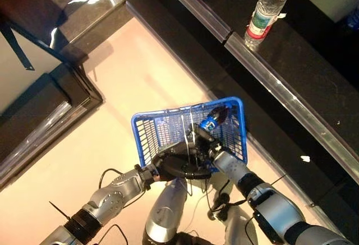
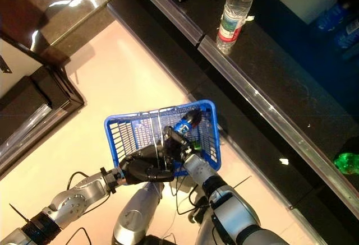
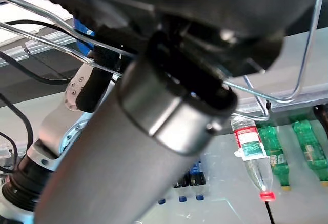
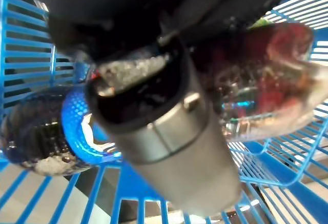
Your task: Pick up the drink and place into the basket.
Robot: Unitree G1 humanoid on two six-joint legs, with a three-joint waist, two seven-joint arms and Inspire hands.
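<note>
The blue basket (image 1: 143,123) hangs in front of me, above the pale floor. My left hand (image 1: 176,166) is shut on its thin wire handles (image 3: 46,39). My right hand (image 1: 206,141) reaches into the basket from the right. It is shut on a dark drink with a blue label (image 1: 212,121), which lies tilted inside the basket near its far right corner. In the right wrist view the thumb (image 4: 169,147) crosses the drink (image 4: 36,131), with the basket's blue mesh (image 4: 31,44) behind it. Something green (image 2: 196,144) lies in the basket beside the hand.
A clear water bottle with a red cap (image 1: 268,10) stands on a dark shelf with a metal rail (image 1: 291,96) at the right. A green thing (image 2: 348,162) lies further along it. A dark cabinet (image 1: 39,105) stands at the left. Green bottles (image 3: 307,142) show in the left wrist view.
</note>
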